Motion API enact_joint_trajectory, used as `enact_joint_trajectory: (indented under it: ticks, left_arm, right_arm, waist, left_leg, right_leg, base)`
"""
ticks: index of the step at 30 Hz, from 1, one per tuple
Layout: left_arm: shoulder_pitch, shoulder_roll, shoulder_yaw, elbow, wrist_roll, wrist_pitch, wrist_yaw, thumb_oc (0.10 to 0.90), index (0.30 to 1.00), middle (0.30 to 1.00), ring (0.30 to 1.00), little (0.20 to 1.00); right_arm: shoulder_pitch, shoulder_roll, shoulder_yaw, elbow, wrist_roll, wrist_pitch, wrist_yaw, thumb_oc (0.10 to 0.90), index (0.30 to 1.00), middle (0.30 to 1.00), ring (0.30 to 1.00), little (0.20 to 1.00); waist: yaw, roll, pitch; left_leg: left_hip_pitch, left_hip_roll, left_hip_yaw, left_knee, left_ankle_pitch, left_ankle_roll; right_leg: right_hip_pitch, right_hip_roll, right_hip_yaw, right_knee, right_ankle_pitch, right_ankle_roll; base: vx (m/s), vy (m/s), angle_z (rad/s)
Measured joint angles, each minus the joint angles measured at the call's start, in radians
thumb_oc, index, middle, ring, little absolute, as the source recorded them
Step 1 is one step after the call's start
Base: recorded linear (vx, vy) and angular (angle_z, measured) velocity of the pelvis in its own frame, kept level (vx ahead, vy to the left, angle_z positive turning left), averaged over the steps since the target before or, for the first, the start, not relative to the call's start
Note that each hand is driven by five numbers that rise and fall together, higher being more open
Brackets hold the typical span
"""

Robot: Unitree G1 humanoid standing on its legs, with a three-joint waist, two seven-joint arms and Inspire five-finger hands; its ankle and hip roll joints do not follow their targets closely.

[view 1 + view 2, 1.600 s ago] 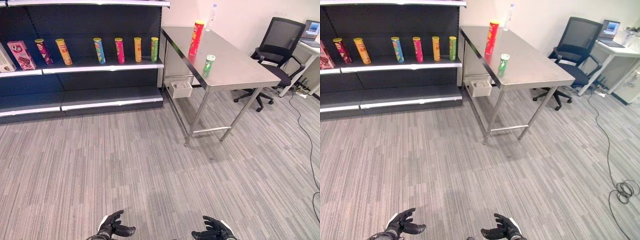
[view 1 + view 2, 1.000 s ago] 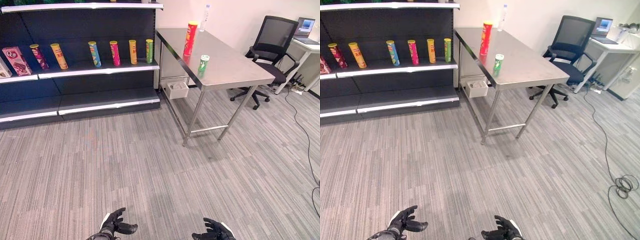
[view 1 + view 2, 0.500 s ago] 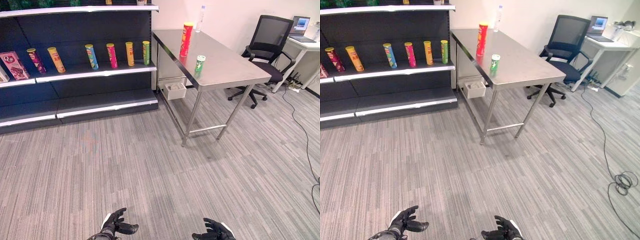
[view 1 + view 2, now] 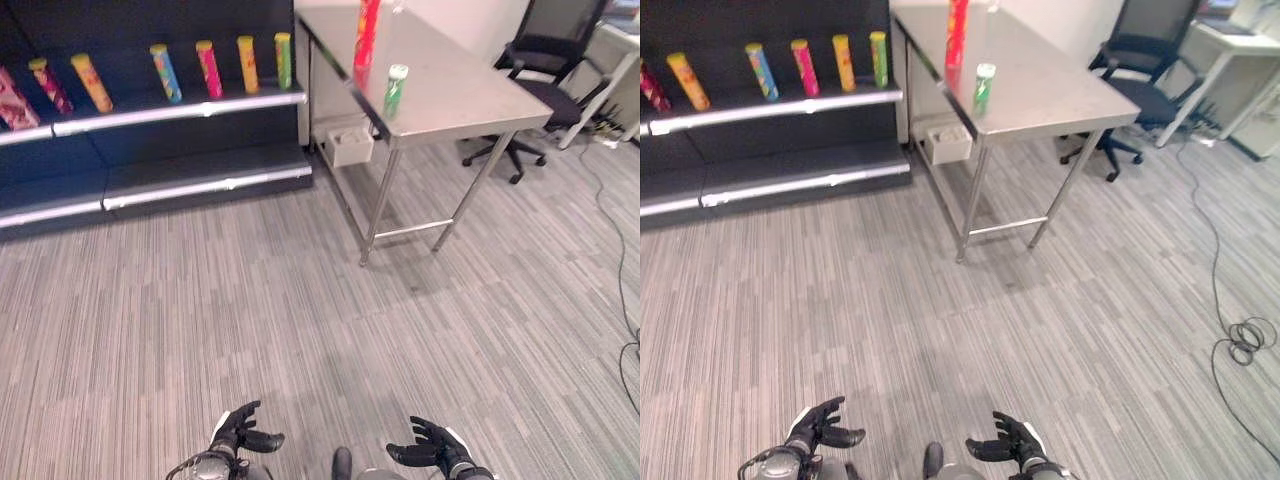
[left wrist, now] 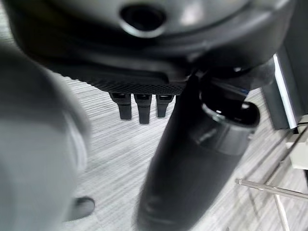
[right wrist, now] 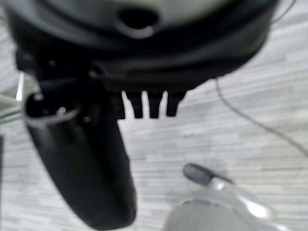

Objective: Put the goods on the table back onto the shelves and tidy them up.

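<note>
Camera has dropped and tilted down since the earlier frames, so shelves and table sit higher in the head views and the top shelf has gone out of frame; goods themselves haven't shifted. Both hands now show a bit higher in the frame than before. Left hand (image 4: pixel 243 433) low at the bottom edge, fingers loosely spread, holding nothing; left wrist view shows fingers straight over bare floor. Right hand (image 4: pixel 433 450) same story, relaxed and empty, palm turned inward. Steel table (image 4: pixel 470 95) stands far ahead and to the right, well apart from both hands. On it: tall red can (image 4: pixel 366 30) upright near the back, top cut off by the frame edge, and short green can (image 4: pixel 395 91) upright nearer the front edge, just in front of the red one. Neither is near a hand. Dark shelf unit (image 4: pixel 180 108) is left of the table, touching or just beside it. Middle shelf carries a row of upright tube cans (image 4: pixel 206 68) spaced apart in mixed colours. White bin (image 4: pixel 348 146) under the table's shelf-side end. Office chair (image 4: pixel 545 60) behind the table on the right. Grey striped carpet (image 4: pixel 300 330) between hands and furniture.
</note>
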Motion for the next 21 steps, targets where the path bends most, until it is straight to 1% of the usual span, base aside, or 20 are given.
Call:
enact_joint_trajectory:
  ticks: [1, 2, 4, 5, 6, 7, 8, 9, 10, 11, 12, 13, 14, 15, 16, 17, 18, 19, 20, 21]
  left_arm:
    - [0.0, -0.003, 0.0, 0.004, -0.001, 0.0, 0.0, 0.8, 0.9, 0.9, 0.9, 0.9]
    - [0.0, -0.007, -0.003, 0.006, -0.001, 0.003, -0.002, 0.8, 0.9, 0.9, 0.9, 0.9]
    - [-0.004, -0.024, -0.004, 0.006, -0.002, 0.004, -0.003, 0.8, 0.9, 0.9, 0.9, 0.9]
    - [-0.01, -0.027, -0.001, 0.006, -0.007, 0.004, 0.0, 0.8, 0.9, 0.9, 0.9, 0.9]
    - [-0.013, -0.025, -0.001, 0.004, -0.012, 0.005, 0.002, 0.8, 0.9, 0.9, 0.9, 0.9]
    - [-0.013, -0.028, 0.0, 0.001, -0.014, 0.005, 0.008, 0.8, 0.9, 0.9, 0.9, 0.9]
    - [-0.001, -0.03, 0.0, -0.007, -0.021, 0.004, 0.008, 0.8, 0.9, 0.9, 0.9, 0.9]
    - [0.011, -0.033, 0.0, -0.006, -0.025, 0.004, 0.009, 0.8, 0.9, 0.9, 0.9, 0.9]
    - [0.022, -0.034, 0.001, -0.006, -0.028, 0.004, 0.01, 0.8, 0.9, 0.9, 0.9, 0.9]
    - [0.024, -0.034, 0.001, -0.001, -0.028, 0.004, 0.009, 0.8, 0.9, 0.9, 0.9, 0.9]
    - [0.028, -0.033, 0.012, 0.013, -0.029, 0.005, 0.009, 0.8, 0.9, 0.9, 0.9, 0.9]
    - [0.045, -0.019, 0.028, 0.026, -0.031, 0.006, 0.019, 0.8, 0.9, 0.9, 0.9, 0.9]
    - [0.044, -0.005, 0.035, 0.026, -0.031, 0.006, 0.018, 0.8, 0.9, 0.9, 0.9, 0.9]
    - [0.031, 0.0, 0.037, 0.025, -0.031, 0.006, 0.018, 0.8, 0.9, 0.9, 0.9, 0.9]
    - [0.008, -0.002, 0.034, 0.025, -0.031, 0.004, 0.019, 0.8, 0.9, 0.9, 0.9, 0.9]
    - [-0.007, 0.003, 0.034, 0.024, -0.031, 0.004, 0.018, 0.8, 0.9, 0.9, 0.9, 0.9]
    - [-0.02, 0.004, 0.034, 0.019, -0.031, 0.004, 0.018, 0.8, 0.9, 0.9, 0.9, 0.9]
    - [-0.024, 0.009, 0.016, 0.014, -0.031, 0.004, 0.018, 0.8, 0.9, 0.9, 0.9, 0.9]
    - [-0.035, 0.009, 0.0, 0.011, -0.03, 0.003, 0.018, 0.8, 0.9, 0.9, 0.9, 0.9]
    - [-0.051, 0.008, 0.002, 0.007, -0.03, 0.001, 0.018, 0.8, 0.9, 0.9, 0.9, 0.9]
  right_arm:
    - [-0.004, 0.0, 0.0, 0.0, 0.0, 0.0, 0.001, 0.8, 0.9, 0.9, 0.9, 0.9]
    - [-0.01, 0.0, 0.001, -0.001, 0.0, -0.001, 0.001, 0.8, 0.9, 0.9, 0.9, 0.9]
    - [-0.009, -0.005, 0.003, 0.0, 0.0, -0.001, 0.001, 0.8, 0.9, 0.9, 0.9, 0.9]
    - [-0.018, -0.005, 0.003, 0.004, -0.001, -0.001, 0.001, 0.8, 0.9, 0.9, 0.9, 0.9]
    - [-0.018, -0.005, 0.003, 0.001, -0.001, -0.001, 0.001, 0.8, 0.9, 0.9, 0.9, 0.9]
    - [-0.019, -0.015, 0.004, -0.005, -0.001, -0.001, 0.0, 0.8, 0.9, 0.9, 0.9, 0.9]
    - [-0.013, -0.028, 0.004, -0.012, -0.002, -0.003, 0.003, 0.8, 0.9, 0.9, 0.9, 0.9]
    - [-0.008, -0.043, 0.003, -0.016, -0.003, -0.003, 0.002, 0.8, 0.9, 0.9, 0.9, 0.9]
    - [-0.003, -0.059, 0.002, -0.022, -0.003, -0.003, 0.002, 0.8, 0.9, 0.9, 0.9, 0.9]
    - [0.01, -0.07, -0.006, -0.04, -0.004, -0.001, 0.002, 0.8, 0.9, 0.9, 0.9, 0.9]
    - [0.025, -0.078, -0.004, -0.042, -0.005, -0.002, 0.001, 0.8, 0.9, 0.9, 0.9, 0.9]
    - [0.052, -0.076, 0.024, -0.041, -0.009, 0.001, 0.003, 0.8, 0.9, 0.9, 0.9, 0.9]
    - [0.064, -0.067, 0.026, -0.043, -0.01, 0.0, 0.006, 0.8, 0.9, 0.9, 0.9, 0.9]
    - [0.063, -0.063, 0.026, -0.042, -0.013, 0.001, 0.007, 0.8, 0.9, 0.9, 0.9, 0.9]
    - [0.07, -0.062, 0.022, -0.057, -0.014, 0.0, 0.006, 0.8, 0.9, 0.9, 0.9, 0.9]
    - [0.08, -0.063, 0.022, -0.071, -0.014, 0.0, 0.008, 0.8, 0.9, 0.9, 0.9, 0.9]
    - [0.083, -0.062, 0.019, -0.08, -0.011, -0.002, 0.007, 0.8, 0.9, 0.9, 0.9, 0.9]
    - [0.079, -0.057, -0.003, -0.084, -0.008, -0.009, 0.007, 0.8, 0.9, 0.9, 0.9, 0.9]
    - [0.073, -0.056, -0.007, -0.084, -0.009, -0.01, 0.006, 0.8, 0.9, 0.9, 0.9, 0.9]
    - [0.063, -0.056, -0.006, -0.083, -0.011, -0.01, 0.007, 0.8, 0.9, 0.9, 0.9, 0.9]
  waist:
    - [0.0, 0.003, 0.001]
    - [-0.004, 0.007, 0.007]
    - [-0.007, 0.032, 0.012]
    - [-0.004, 0.041, 0.018]
    - [0.004, 0.038, 0.02]
    - [0.0, 0.039, 0.021]
    - [-0.003, 0.049, 0.016]
    - [0.0, 0.058, 0.007]
    - [0.0, 0.08, -0.01]
    - [0.0, 0.101, -0.022]
    - [-0.001, 0.095, -0.031]
    - [0.004, 0.053, -0.08]
    - [-0.004, 0.031, -0.097]
    - [-0.004, 0.032, -0.096]
    - [-0.017, 0.043, -0.09]
    - [-0.015, 0.035, -0.094]
    - [-0.025, 0.025, -0.092]
    - [-0.04, 0.017, -0.093]
    - [-0.042, 0.021, -0.093]
    - [-0.038, 0.021, -0.093]
  left_leg:
    - [0.017, 0.012, 0.014, -0.101, 0.01, 0.005]
    - [0.032, 0.036, 0.025, -0.221, 0.043, 0.004]
    - [0.04, 0.108, 0.042, -0.449, 0.131, -0.041]
    - [0.025, 0.152, 0.083, -0.505, 0.158, -0.052]
    - [0.023, 0.159, 0.098, -0.5, 0.169, -0.039]
    - [0.028, 0.151, 0.122, -0.5, 0.185, -0.031]
    - [0.038, 0.149, 0.144, -0.505, 0.188, -0.03]
    - [0.054, 0.142, 0.153, -0.505, 0.197, -0.033]
    - [0.06, 0.127, 0.161, -0.502, 0.198, -0.034]
    - [0.076, 0.108, 0.194, -0.487, 0.198, -0.033]
    - [0.1, 0.075, 0.21, -0.477, 0.212, 0.011]
    - [0.138, 0.005, 0.232, -0.483, 0.218, 0.068]
    - [0.149, -0.031, 0.239, -0.489, 0.199, 0.089]
    - [0.168, -0.057, 0.242, -0.501, 0.191, 0.112]
    - [0.188, -0.078, 0.239, -0.496, 0.19, 0.14]
    - [0.203, -0.107, 0.242, -0.496, 0.173, 0.17]
    - [0.226, -0.149, 0.247, -0.496, 0.145, 0.204]
    - [0.254, -0.185, 0.233, -0.496, 0.122, 0.219]
    - [0.272, -0.203, 0.227, -0.495, 0.103, 0.237]
    - [0.288, -0.207, 0.226, -0.496, 0.081, 0.249]
  right_leg:
    - [0.005, 0.005, 0.003, -0.006, 0.0, 0.0]
    - [0.01, 0.013, 0.008, -0.006, 0.005, -0.013]
    - [0.023, 0.048, 0.023, -0.006, -0.017, -0.002]
    - [0.031, 0.06, 0.04, -0.007, -0.024, -0.004]
    - [0.038, 0.057, 0.049, -0.005, -0.015, -0.027]
    - [0.064, 0.047, 0.073, -0.013, -0.032, 0.004]
    - [0.077, 0.04, 0.096, -0.003, -0.043, 0.017]
    - [0.088, 0.037, 0.117, -0.006, -0.05, 0.017]
    - [0.092, 0.033, 0.137, -0.008, -0.063, 0.031]
    - [0.106, 0.018, 0.136, -0.014, -0.086, 0.047]
    - [0.126, -0.012, 0.144, -0.002, -0.105, 0.074]
    - [0.126, -0.089, 0.147, 0.047, -0.144, 0.136]
    - [0.113, -0.118, 0.136, 0.091, -0.157, 0.16]
    - [0.05, -0.145, 0.12, 0.238, -0.184, 0.198]
    - [-0.087, -0.187, 0.106, 0.546, -0.183, 0.22]
    - [-0.165, -0.222, 0.111, 0.71, -0.143, 0.228]
    - [-0.239, -0.274, 0.125, 0.882, -0.052, 0.236]
    - [-0.303, -0.331, 0.129, 1.017, -0.004, 0.237]
    - [-0.334, -0.353, 0.131, 1.051, -0.031, 0.237]
    - [-0.364, -0.35, 0.13, 1.051, -0.041, 0.238]
  base:
    - [0.24, 0.084, -0.25]
    - [0.49, 0.142, -0.18]
    - [0.53, 0.102, -0.23]
    - [0.49, 0.109, -0.4]
    - [0.47, 0.143, -0.49]
    - [0.46, 0.142, -0.5]
    - [0.56, 0.161, -0.63]
    - [0.57, 0.154, -0.73]
    - [0.58, 0.158, -0.72]
    - [0.36, 0.102, -0.59]
    - [0.41, 0.179, -0.58]
    - [0.52, 0.229, -0.43]
    - [0.35, 0.186, -0.31]
    - [0.31, 0.199, 0.09]
    - [0.29, 0.198, 0.12]
    - [0.28, 0.194, 0.3]
    - [0.19, 0.116, 0.41]
    - [0.23, 0.095, 0.52]
    - [0.36, 0.089, 0.4]
    - [0.37, 0.011, 0.12]
